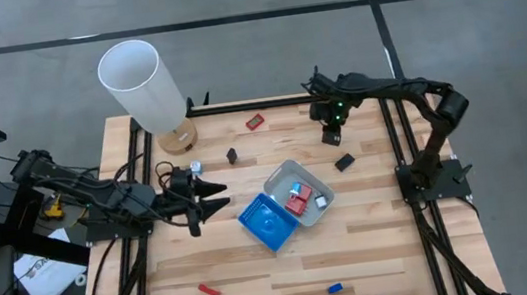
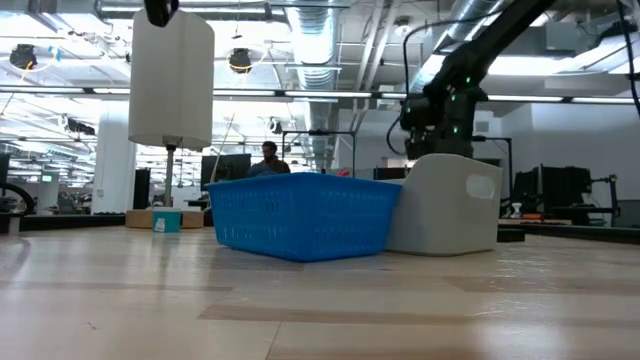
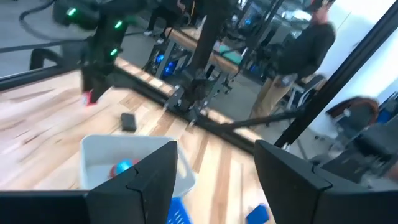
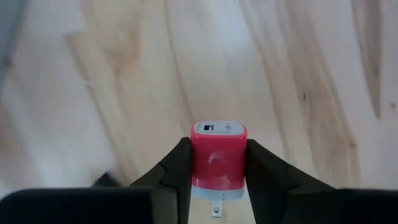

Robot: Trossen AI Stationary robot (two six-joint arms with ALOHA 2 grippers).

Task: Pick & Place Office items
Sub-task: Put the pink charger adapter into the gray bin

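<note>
My right gripper (image 1: 331, 135) hangs over the table's far right part, shut on a red block with a white end (image 4: 217, 158). In the left wrist view that block (image 3: 89, 98) shows under the right gripper. My left gripper (image 1: 211, 199) is open and level near the table's left side, pointing at the blue tray (image 1: 268, 222) and the grey tray (image 1: 320, 183). The grey tray holds red and blue pieces (image 1: 298, 199). Loose on the wood lie a red piece (image 1: 254, 121), black pieces (image 1: 231, 155) (image 1: 345, 162), another red one (image 1: 208, 290) and a blue one (image 1: 334, 287). My right gripper pinches the red block by its two opposite side faces (image 4: 198, 163), one finger on each. The fingers come from above, pointing down. The block's white end (image 4: 217, 128) faces along the table and a metal prong (image 4: 215, 208) sticks out at the other end. The block is lifted clear of the wood.
A tall white cylinder (image 1: 142, 77) on a wooden base (image 1: 178, 138) stands at the far left corner. The two trays touch each other mid-table. A small white-blue piece (image 1: 195, 165) lies near my left gripper. People stand in the room beyond the table (image 3: 314, 37).
</note>
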